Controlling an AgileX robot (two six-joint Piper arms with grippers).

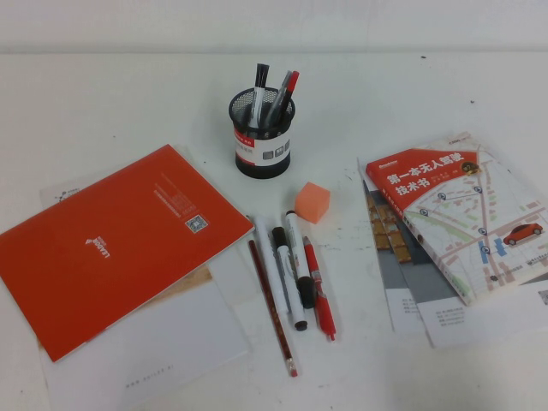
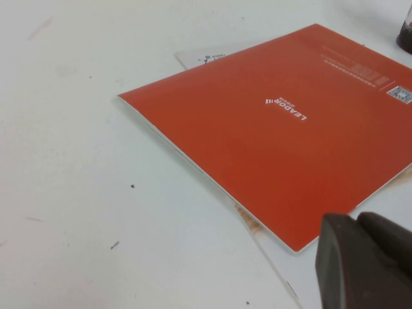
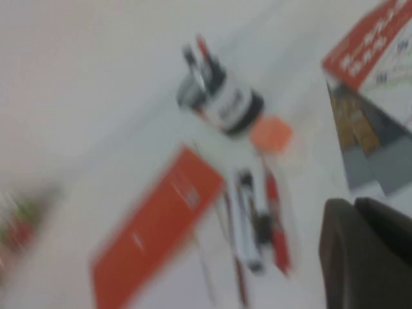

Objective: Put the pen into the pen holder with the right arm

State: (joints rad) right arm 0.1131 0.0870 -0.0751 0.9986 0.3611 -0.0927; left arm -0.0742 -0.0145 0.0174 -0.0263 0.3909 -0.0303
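Looking down from the high view, we see the holder (image 1: 262,137) upright, pens (image 1: 295,272) lying before it, no arms. Our left gripper (image 2: 364,261) hovers just short of the notebook (image 2: 283,129). Our right gripper (image 3: 367,254) hangs back from the pens; both are closed.

The right gripper (image 3: 367,257) is cut off and blurry, well away from the pen holder (image 3: 222,96), and white papers (image 1: 163,342) hide under the orange notebook (image 1: 120,244).
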